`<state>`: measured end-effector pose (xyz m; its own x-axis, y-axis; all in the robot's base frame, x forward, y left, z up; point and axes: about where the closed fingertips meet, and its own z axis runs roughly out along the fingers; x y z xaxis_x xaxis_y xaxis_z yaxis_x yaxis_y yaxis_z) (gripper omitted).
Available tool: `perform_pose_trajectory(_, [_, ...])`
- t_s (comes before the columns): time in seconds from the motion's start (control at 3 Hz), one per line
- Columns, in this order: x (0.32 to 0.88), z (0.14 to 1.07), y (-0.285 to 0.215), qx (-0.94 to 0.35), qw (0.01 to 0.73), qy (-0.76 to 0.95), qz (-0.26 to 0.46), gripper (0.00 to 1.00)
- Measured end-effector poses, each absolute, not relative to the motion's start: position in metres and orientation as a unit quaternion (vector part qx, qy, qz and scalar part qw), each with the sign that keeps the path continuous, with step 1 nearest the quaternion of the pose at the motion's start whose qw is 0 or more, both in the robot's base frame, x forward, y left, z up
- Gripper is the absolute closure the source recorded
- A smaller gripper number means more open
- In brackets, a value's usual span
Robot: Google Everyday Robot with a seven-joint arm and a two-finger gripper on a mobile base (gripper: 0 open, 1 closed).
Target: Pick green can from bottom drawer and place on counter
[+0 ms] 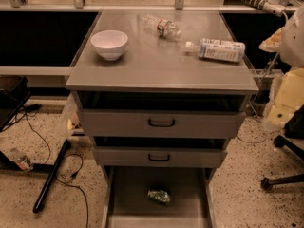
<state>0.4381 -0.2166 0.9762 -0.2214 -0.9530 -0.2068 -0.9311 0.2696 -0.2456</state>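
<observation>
Green can: the green can (159, 196) is seen low in the centre of the frame, apparently lying on its side, alone on the drawer floor and clear of both side walls.

Bottom drawer: the bottom drawer (126, 194) is pulled out towards the lower edge of the frame. Its rear part is shaded by the middle drawer front (159, 157) and the top drawer front (161, 123) above it, both standing slightly out.

Worktop: the worktop (156, 70) fills the upper centre. A white bowl (109, 43) sits at its upper left, a clear bottle (161, 26) lies at the back, and a labelled bottle (217, 50) lies at the upper right. The front half is bare.

Claw: the claw (286, 101) is taken to be the pale cream part at the right edge of the frame, well apart from the can and higher than the top drawer. It is fully apart.

Stage: the pick is judged not yet begun.

Risk, reach: the arm could be knocked against the protruding drawer fronts if it is lowered too close to the cabinet.

Risk, grasp: the dented, shiny can could be squeezed out sideways or rolled across the flat floor if it is pinched off-centre.

Risk, placing: the lying bottles could be nudged and set rolling if the can is put down near the back, so the bare front is judged safer.
</observation>
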Motion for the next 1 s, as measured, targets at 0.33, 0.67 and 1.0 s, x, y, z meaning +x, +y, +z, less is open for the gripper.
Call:
perform_pose_trajectory(0.33, [0.438,0.976,-0.217,-0.603,0.159,0.781,-0.034,0.00])
perform_pose_trajectory(0.67, [0.434,0.955,-0.216,-0.616,0.166,0.769,-0.024,0.00])
perform_pose_trajectory(1.0, [0.428,0.922,-0.215,-0.628,0.182,0.756,0.000,0.00])
